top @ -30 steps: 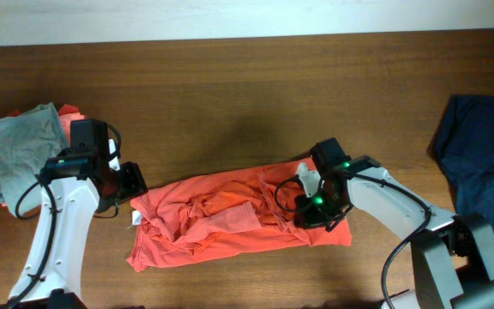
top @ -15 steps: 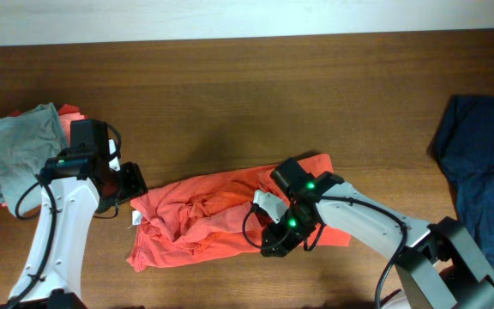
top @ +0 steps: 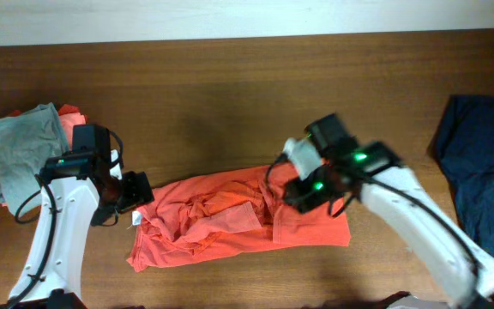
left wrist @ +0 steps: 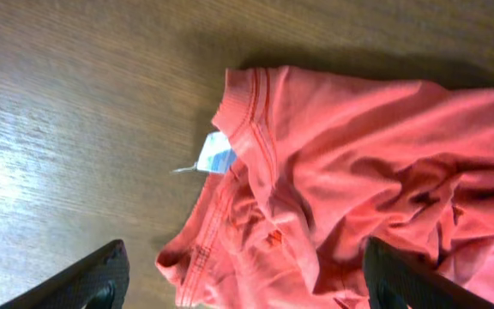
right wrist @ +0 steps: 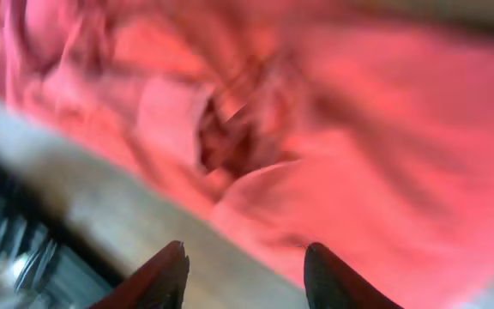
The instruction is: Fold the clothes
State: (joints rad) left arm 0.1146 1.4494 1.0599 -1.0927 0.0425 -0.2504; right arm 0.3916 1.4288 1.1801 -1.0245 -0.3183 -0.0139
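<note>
Orange-red T-shirt (top: 230, 219) crumpled at centre of worktop (top: 230, 94); left end effector (left wrist: 243, 262) and right end effector (right wrist: 243, 266) both released.

The orange shirt (top: 230, 225) lies crumpled on the table (top: 230, 94), left gripper (top: 137, 190) at its left edge, right gripper (top: 292, 196) above its right half.

- Right wrist view: whole frame motion-blurred. Orange-red T-shirt (right wrist: 384, 129) smeared, folds indistinct; lower-left bkgd unreadable. Right gripper (right wrist: 247, 262): fingers cut by btm edge.
- Left wrist view: left gripper (left wrist: 243, 262) cut by btm edge, only finger ends show. T-shirt runs off right & btm edges. Neck label (left wrist: 216, 154): print too small to read.
- Overhead: right arm (top: 384, 184) blurred. Dark navy garment (top: 478, 163) cut by right edge. Orange cloth (top: 67, 116) mostly hidden under grey shirt (top: 20, 146).
</note>
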